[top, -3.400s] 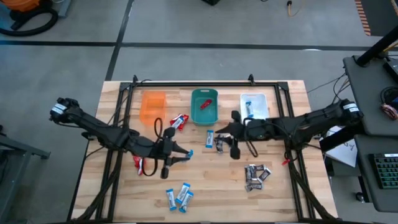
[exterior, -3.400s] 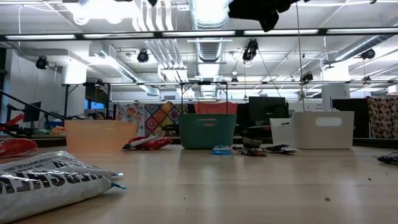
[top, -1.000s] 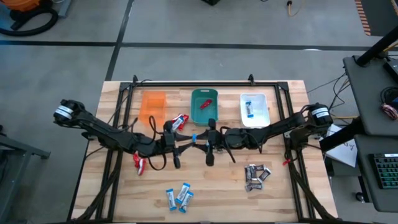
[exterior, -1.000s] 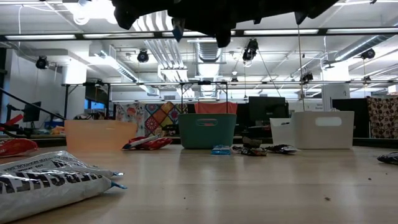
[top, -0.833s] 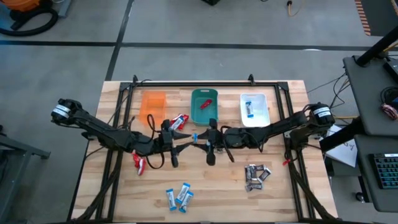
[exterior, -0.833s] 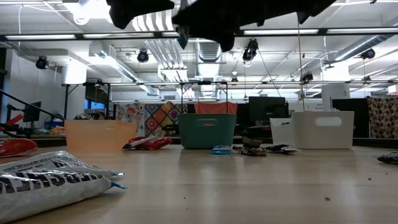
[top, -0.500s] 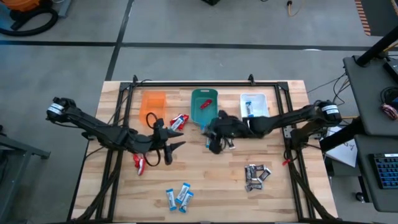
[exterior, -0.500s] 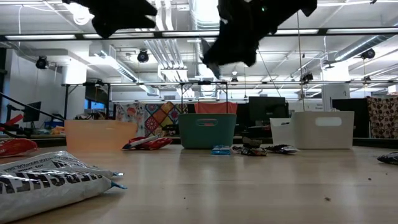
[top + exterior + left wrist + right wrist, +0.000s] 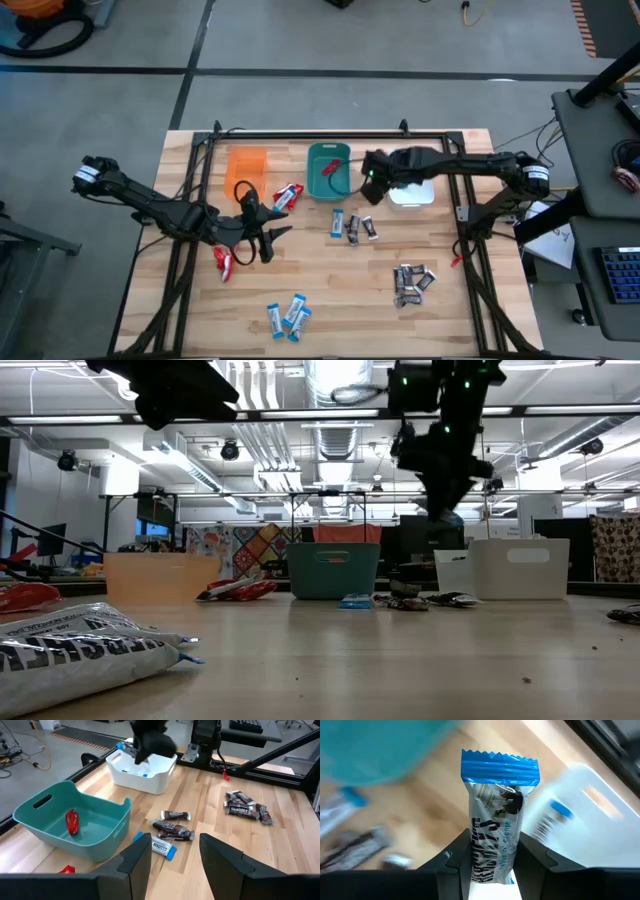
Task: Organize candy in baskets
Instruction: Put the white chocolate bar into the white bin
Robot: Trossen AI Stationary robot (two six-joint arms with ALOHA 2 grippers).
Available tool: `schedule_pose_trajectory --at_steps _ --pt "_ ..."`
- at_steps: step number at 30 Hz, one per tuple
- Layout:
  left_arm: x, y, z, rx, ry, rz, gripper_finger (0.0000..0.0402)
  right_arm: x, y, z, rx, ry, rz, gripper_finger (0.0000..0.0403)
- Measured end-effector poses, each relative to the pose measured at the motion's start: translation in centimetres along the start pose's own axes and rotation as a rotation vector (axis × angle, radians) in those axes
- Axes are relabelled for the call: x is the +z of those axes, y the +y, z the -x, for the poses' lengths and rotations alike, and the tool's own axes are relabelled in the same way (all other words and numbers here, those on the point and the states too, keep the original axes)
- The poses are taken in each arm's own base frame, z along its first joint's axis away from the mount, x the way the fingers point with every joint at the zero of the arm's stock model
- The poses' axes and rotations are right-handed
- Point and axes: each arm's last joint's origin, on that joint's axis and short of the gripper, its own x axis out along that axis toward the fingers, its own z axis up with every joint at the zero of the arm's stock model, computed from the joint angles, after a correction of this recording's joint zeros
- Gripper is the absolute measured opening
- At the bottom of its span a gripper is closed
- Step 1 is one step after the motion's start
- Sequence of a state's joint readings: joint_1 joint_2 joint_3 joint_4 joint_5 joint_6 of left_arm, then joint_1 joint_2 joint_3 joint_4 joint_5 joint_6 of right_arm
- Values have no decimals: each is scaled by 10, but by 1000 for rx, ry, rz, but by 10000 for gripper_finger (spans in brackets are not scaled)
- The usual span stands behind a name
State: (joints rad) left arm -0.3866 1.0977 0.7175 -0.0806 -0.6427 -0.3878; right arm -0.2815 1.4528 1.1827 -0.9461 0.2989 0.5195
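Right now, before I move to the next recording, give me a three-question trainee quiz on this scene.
1. True or false: the right gripper holds a blue-and-white candy bar.
2. Which bin has one red candy inside? A. orange bin B. teal bin C. white bin
3. Fill in: the left gripper, empty, has its fingers ____.

Key: 1 true; 2 B; 3 open.

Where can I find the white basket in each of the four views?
High view: white basket, right of the teal basket, partly under the right claw.
Low view: right side.
Left wrist view: far end.
Right wrist view: blurred, behind the held blue-and-white candy.
Shared landmark: the teal basket.
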Motion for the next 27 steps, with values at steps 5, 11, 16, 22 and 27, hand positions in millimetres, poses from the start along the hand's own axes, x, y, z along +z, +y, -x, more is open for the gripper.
schedule_pose_trajectory --at_steps 5,11,16,22,27 --pt "-1 0 0 2 4 -3 151 0 -34 -17 -95 110 -126 108" --pt "-2 1 0 8 16 -2 151 -4 -60 -34 -141 171 -205 109" --pt "-4 1 0 13 30 2 151 -7 -73 -42 -167 201 -245 109" --pt "-4 1 0 15 32 3 151 -6 -77 -44 -187 195 -255 109" --pt "-4 1 0 15 32 4 151 -6 -77 -44 -193 188 -258 123"
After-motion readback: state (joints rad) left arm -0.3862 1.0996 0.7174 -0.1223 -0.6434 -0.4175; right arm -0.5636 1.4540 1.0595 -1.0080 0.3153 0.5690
